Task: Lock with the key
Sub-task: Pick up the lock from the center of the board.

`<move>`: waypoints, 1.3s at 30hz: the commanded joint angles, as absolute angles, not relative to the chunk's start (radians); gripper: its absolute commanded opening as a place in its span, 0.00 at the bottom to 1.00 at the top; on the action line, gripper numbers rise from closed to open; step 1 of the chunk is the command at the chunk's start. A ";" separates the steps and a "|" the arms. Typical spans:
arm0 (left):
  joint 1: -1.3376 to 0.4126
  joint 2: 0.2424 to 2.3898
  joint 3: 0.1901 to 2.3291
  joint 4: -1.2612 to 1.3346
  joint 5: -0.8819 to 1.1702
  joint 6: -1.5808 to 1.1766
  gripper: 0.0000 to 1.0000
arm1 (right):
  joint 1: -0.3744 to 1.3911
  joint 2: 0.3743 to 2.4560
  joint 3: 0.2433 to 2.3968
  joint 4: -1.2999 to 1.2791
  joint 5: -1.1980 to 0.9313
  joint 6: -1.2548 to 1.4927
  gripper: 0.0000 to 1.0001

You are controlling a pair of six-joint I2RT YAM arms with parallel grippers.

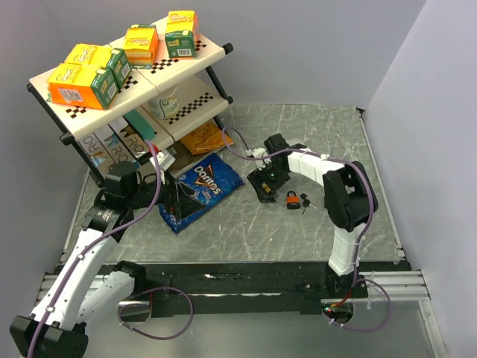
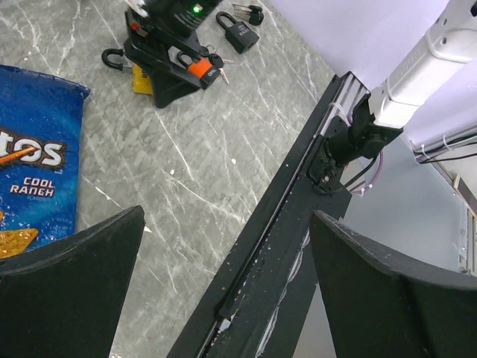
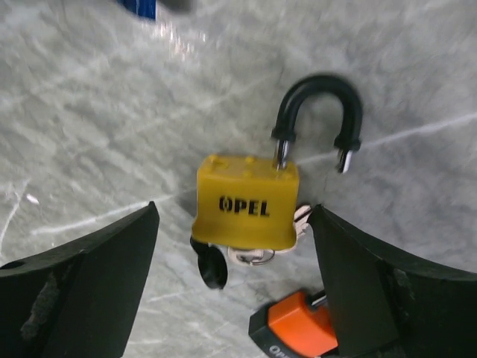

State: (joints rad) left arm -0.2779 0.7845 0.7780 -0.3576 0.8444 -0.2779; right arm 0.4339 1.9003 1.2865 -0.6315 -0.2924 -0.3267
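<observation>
**Both grippers wide open, key bunch lying on the table**

The right gripper has its two fingers spread far apart. It holds nothing and touches nothing. A yellow padlock lies flat on the table under the gap between the fingers. Its black shackle is open: one leg sits in the body and the other end hangs free. A small key with a black head pokes out from under the bottom of this padlock. An orange padlock lies just beside it.

The key bunch lies on the table just beside a black padlock. It is past the orange padlock, a bit right of the table's middle, well apart from the left gripper.

The left gripper is also spread wide and holds nothing. It hangs over the left half of the table, next to a blue Doritos bag.
</observation>
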 commanded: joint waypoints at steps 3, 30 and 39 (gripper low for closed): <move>-0.272 0.776 0.772 -0.328 0.856 -0.271 0.96 | 0.442 1.950 1.342 -0.609 -0.282 -0.324 0.86; -0.272 0.644 0.680 -0.176 0.868 -0.373 0.98 | 0.454 1.612 1.419 -0.872 -0.657 -0.509 0.00; -0.273 0.551 0.603 -0.307 1.012 0.177 0.99 | 0.459 1.528 1.496 -1.158 -1.061 -0.708 0.00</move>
